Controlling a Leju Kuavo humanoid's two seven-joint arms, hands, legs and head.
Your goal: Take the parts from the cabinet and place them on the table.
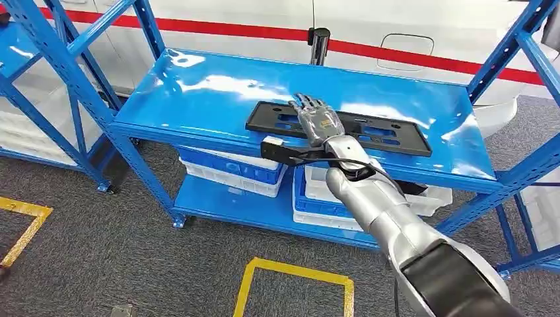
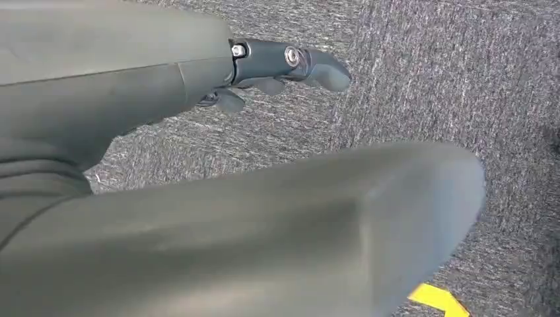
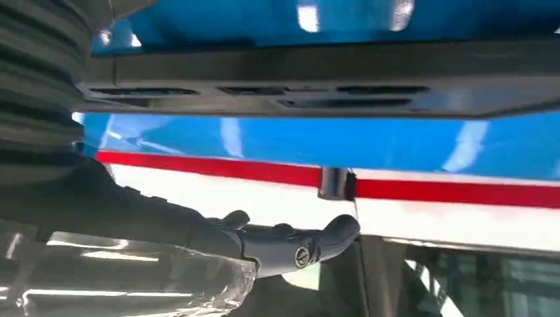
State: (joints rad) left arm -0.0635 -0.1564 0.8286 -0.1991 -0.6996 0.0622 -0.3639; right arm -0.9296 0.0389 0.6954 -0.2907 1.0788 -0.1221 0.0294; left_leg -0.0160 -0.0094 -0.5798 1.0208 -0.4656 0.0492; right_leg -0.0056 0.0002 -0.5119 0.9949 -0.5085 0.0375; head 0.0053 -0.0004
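Observation:
A long flat black part (image 1: pixel 386 137) with slots lies on the blue cabinet shelf (image 1: pixel 198 92), near its front edge. My right hand (image 1: pixel 317 122) is stretched out flat over the middle of this part, fingers apart and holding nothing; whether it touches the part I cannot tell. In the right wrist view the part (image 3: pixel 330 82) runs across the picture, and the right hand's fingers (image 3: pixel 290 243) point past it, apart from it. My left hand (image 2: pixel 284 63) hangs over grey carpet with its fingers loose and nothing in it.
Blue and white bins (image 1: pixel 231 170) stand on the lower shelf (image 1: pixel 218 205). Blue rack uprights (image 1: pixel 72 79) rise at the left, and more (image 1: pixel 522 46) at the right. A black post (image 1: pixel 319 45) stands behind the shelf before a white surface with a red stripe (image 1: pixel 264 30). Yellow lines (image 1: pixel 297 269) mark the carpet.

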